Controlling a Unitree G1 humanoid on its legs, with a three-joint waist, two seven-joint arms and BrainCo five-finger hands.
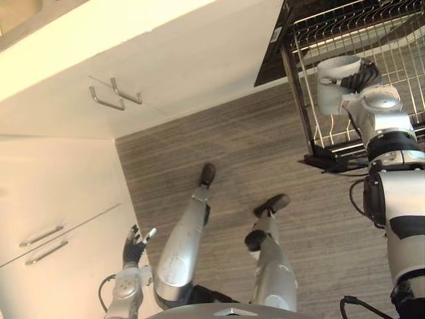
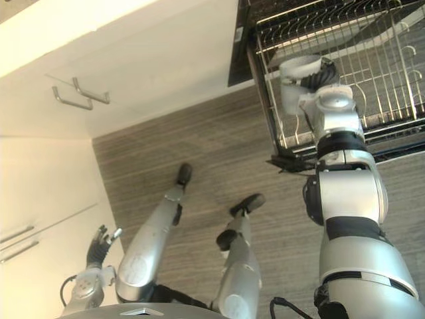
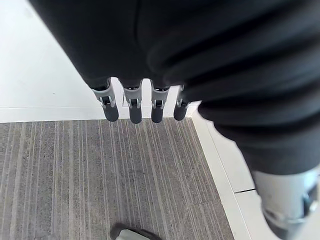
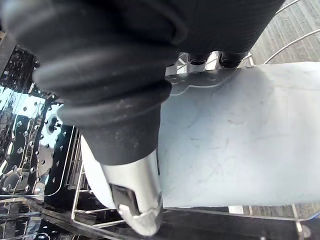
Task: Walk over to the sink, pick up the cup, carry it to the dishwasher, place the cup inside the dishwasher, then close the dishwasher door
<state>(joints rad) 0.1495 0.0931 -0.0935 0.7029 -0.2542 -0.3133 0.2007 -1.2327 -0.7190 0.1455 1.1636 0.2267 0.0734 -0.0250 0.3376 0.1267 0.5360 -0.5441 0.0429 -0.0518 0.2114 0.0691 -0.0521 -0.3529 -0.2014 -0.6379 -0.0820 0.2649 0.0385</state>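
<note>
A pale grey cup (image 1: 334,83) hangs sideways over the near left corner of the dishwasher's pulled-out wire rack (image 1: 398,46). My right hand (image 1: 359,77) is shut on the cup, dark-tipped fingers wrapped over its far side. In the right wrist view the cup's wall (image 4: 240,145) lies across my palm, the thumb (image 4: 134,197) pressed along it and the rack wires just below. The dishwasher's dark front edge (image 1: 330,161) sits under my right forearm. My left hand (image 1: 135,247) hangs low beside the white cupboards, its fingers (image 3: 131,107) straight and holding nothing.
White cupboard doors with paired bar handles (image 1: 116,96) stand along the far side, and white drawers (image 1: 44,243) run down the left. Grey striped flooring (image 1: 246,146) spreads between the cupboards and the dishwasher.
</note>
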